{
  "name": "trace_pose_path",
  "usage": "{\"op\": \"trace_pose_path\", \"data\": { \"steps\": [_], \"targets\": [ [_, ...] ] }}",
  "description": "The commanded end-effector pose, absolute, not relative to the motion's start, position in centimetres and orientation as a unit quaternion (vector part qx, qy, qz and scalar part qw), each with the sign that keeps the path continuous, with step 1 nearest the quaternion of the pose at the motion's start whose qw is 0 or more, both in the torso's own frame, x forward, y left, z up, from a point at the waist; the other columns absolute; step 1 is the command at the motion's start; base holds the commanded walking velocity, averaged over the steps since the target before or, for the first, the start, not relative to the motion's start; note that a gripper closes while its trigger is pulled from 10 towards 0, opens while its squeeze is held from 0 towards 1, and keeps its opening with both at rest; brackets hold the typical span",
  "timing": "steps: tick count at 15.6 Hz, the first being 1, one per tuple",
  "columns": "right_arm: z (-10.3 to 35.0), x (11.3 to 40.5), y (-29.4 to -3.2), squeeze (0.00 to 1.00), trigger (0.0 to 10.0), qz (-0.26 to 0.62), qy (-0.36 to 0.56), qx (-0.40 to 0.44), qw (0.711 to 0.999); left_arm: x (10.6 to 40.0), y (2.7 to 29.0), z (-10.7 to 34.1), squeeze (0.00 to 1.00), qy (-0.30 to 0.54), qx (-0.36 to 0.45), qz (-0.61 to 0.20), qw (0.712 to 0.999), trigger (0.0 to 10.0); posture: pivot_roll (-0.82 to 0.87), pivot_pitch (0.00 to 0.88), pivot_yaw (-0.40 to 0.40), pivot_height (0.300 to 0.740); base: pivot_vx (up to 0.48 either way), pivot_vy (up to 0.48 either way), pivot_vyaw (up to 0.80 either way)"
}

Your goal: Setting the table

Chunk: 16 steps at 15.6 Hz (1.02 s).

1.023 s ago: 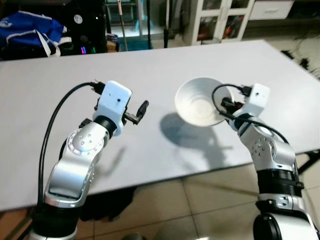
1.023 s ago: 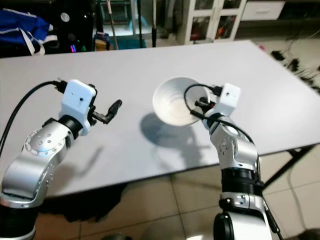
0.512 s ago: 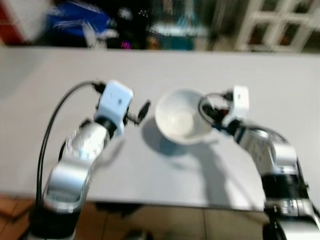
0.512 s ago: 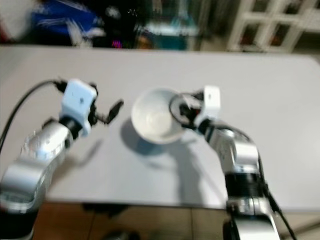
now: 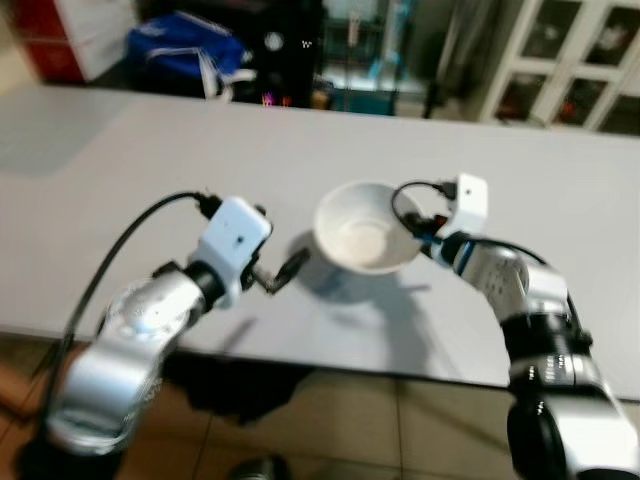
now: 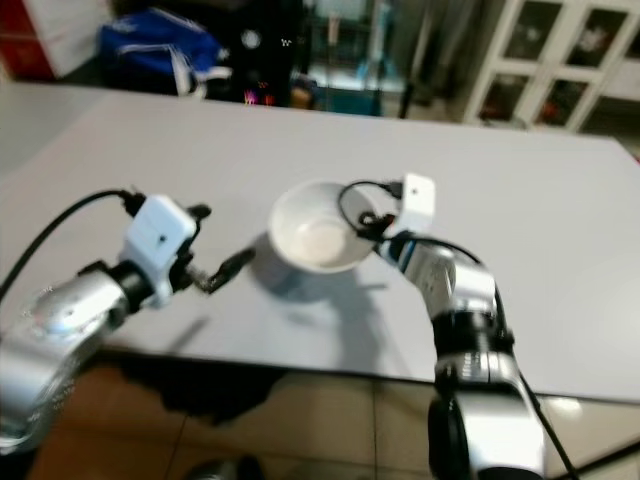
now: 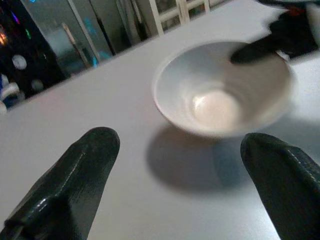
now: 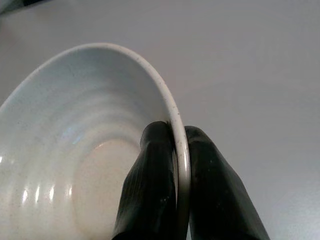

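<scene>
A white ribbed bowl (image 5: 362, 238) rests on the grey table (image 5: 120, 170), casting a shadow beneath it. My right gripper (image 8: 175, 180) is shut on the bowl's rim (image 8: 170, 100), one finger inside and one outside. To the left of the bowl, my left gripper (image 5: 291, 267) stands open over the table with nothing between its fingers (image 7: 75, 180). In the left wrist view the bowl (image 7: 220, 90) lies ahead of that gripper, beyond its fingertips.
A blue bag (image 5: 185, 50) and dark equipment stand behind the table's far edge. White cabinets (image 5: 560, 60) are at the back right. The table's near edge (image 5: 330, 350) runs just in front of my arms, with tiled floor below.
The camera has swung, so the whole scene has shifted. My right gripper keeps its hold on the bowl, which now sits closer to my left gripper.
</scene>
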State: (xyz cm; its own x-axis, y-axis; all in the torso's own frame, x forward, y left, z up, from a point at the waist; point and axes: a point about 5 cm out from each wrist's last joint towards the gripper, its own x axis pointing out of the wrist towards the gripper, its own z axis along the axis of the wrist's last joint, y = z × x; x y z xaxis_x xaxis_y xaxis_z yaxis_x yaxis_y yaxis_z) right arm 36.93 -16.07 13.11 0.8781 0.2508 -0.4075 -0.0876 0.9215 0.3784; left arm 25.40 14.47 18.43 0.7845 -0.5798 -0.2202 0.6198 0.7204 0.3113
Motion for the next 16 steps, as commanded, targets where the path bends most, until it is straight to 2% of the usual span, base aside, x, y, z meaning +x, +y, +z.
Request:
{"op": "trace_pose_path", "data": {
  "steps": [1,3,8,12,16],
  "targets": [
    [14.4,38.2,-15.3,0.00,10.0,0.082,0.203,0.199,0.955,24.9,14.9,18.0,0.00,0.076,0.190,-0.344,0.916,10.0,0.03,0.010,-0.035,0.740,0.000,0.000,0.00],
    [14.6,38.8,-15.3,0.00,10.0,0.069,0.199,0.215,0.954,24.9,15.4,18.1,0.00,0.078,0.196,-0.334,0.919,10.0,0.03,0.014,-0.042,0.740,0.000,0.000,0.00],
    [15.7,39.7,-15.3,0.00,10.0,0.048,0.158,0.211,0.963,26.8,14.8,19.3,0.00,0.032,0.159,-0.235,0.958,10.0,0.04,0.025,-0.044,0.740,0.000,0.000,0.00],
    [16.6,39.6,-16.4,0.00,10.0,0.029,0.119,0.209,0.970,27.6,14.1,19.5,0.00,0.022,0.148,-0.218,0.965,10.0,0.01,0.030,-0.027,0.740,0.000,0.000,0.00],
    [16.0,39.0,-16.8,0.00,10.0,0.029,0.117,0.203,0.972,27.9,14.0,19.5,0.00,0.021,0.145,-0.211,0.966,10.0,0.01,0.028,-0.018,0.740,0.256,0.000,0.00]
  ]
}}
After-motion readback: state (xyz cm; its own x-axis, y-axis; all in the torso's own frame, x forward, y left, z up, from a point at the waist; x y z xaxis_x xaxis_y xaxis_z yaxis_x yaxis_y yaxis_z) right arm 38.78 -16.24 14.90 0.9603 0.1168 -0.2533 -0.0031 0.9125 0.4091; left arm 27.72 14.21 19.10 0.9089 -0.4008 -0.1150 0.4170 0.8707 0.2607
